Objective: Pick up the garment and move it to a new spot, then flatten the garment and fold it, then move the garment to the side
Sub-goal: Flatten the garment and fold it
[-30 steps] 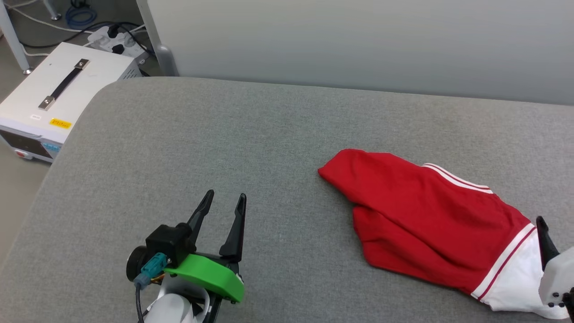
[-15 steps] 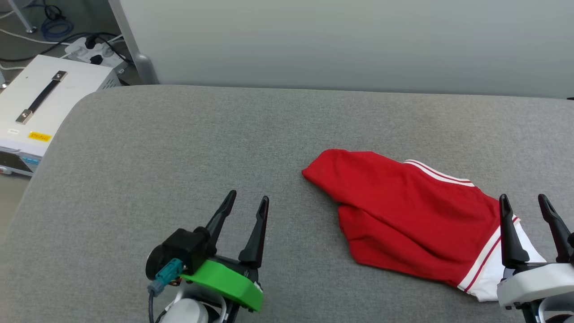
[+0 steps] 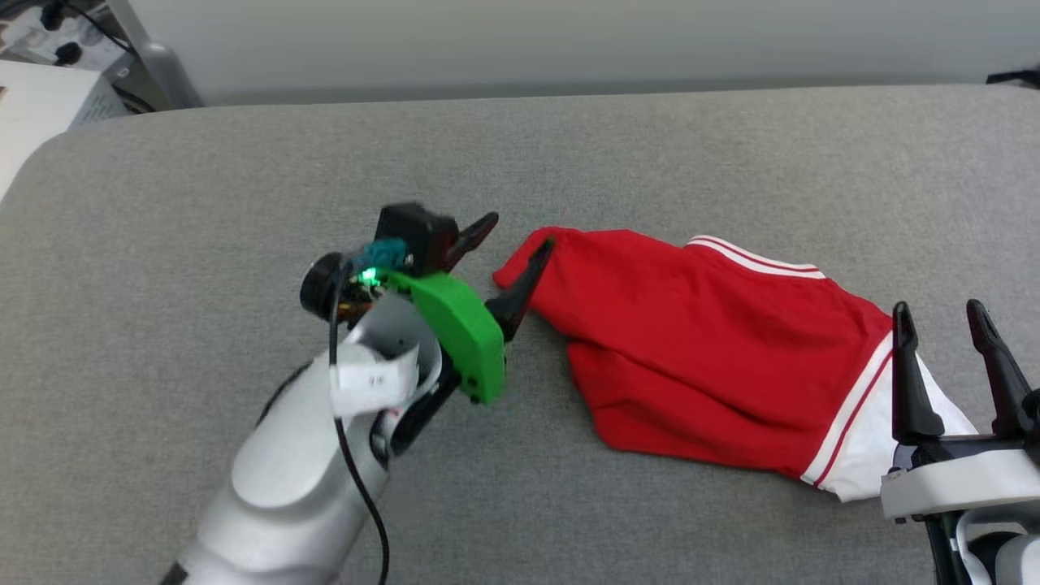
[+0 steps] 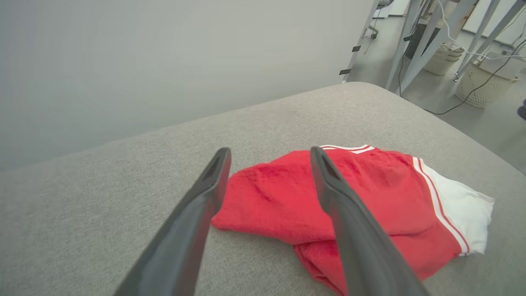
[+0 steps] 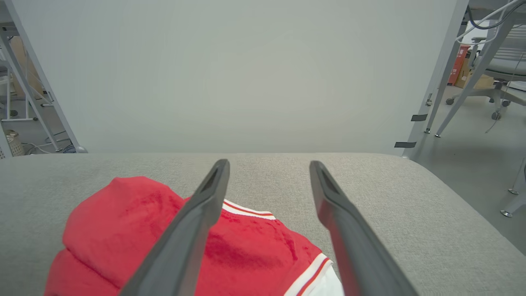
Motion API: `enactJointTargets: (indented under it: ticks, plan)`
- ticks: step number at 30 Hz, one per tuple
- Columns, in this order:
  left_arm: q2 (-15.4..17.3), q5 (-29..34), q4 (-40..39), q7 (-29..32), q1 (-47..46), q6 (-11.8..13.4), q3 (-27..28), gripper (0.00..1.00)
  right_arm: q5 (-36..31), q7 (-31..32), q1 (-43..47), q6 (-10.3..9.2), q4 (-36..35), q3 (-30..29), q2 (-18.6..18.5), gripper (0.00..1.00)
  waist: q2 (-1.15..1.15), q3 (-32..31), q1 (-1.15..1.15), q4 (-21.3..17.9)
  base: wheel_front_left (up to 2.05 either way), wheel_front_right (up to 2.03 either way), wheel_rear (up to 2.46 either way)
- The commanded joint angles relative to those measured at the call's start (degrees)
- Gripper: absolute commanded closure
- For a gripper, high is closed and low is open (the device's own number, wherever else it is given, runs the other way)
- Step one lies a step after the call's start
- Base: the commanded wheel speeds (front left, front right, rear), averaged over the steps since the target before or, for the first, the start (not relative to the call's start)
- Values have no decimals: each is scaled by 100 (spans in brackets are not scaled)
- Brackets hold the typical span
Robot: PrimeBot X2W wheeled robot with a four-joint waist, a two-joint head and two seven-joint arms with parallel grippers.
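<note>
**Desk:** What are you seeing, starting from the left?

**Me:** I'm looking down at the grey padded surface point(image 3: 162, 244), with a white box point(image 3: 32, 106) showing at the far-left corner. My left gripper point(image 3: 518, 231) is pointing at the left end of the garment point(image 3: 715, 357), and its jaws are standing wide apart with nothing between them.

**Desk:** Is it touching the cloth?

**Me:** 1 finger point(image 3: 524, 280) is overlapping the red tip, but I'm not able to tell whether it's touching.

**Desk:** And the garment itself?

**Me:** It's lying crumpled right of centre, with the red end to the left and the white sleeve point(image 3: 861, 447) to the right.

**Desk:** Right side?

**Me:** My right gripper point(image 3: 937, 309) is hovering at that sleeve, its 2 jaws spread wide and gripping nothing.
</note>
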Motion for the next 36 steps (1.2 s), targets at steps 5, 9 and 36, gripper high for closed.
enactJointTargets:
  ticks: [5, 9, 36]
  plan:
    - [387, -677, 518, 1528, -1440, -16, -456, 0, -94, -176, -273, -5, 125, 123, 71, 0, 0, 815, 0, -736, 0, 0, 0]
    - [557, -1241, 1016, 2594, -2156, -16, -702, 0, -70, -285, -431, -5, 279, 248, 109, 0, 0, 1081, 0, -1014, 0, 0, 0]
    - [1265, -1764, 2350, 3555, -2855, -16, -2322, 100, 193, -657, -790, -5, 1056, 562, 153, 0, 0, 1539, 0, -1662, 0, 0, 0]
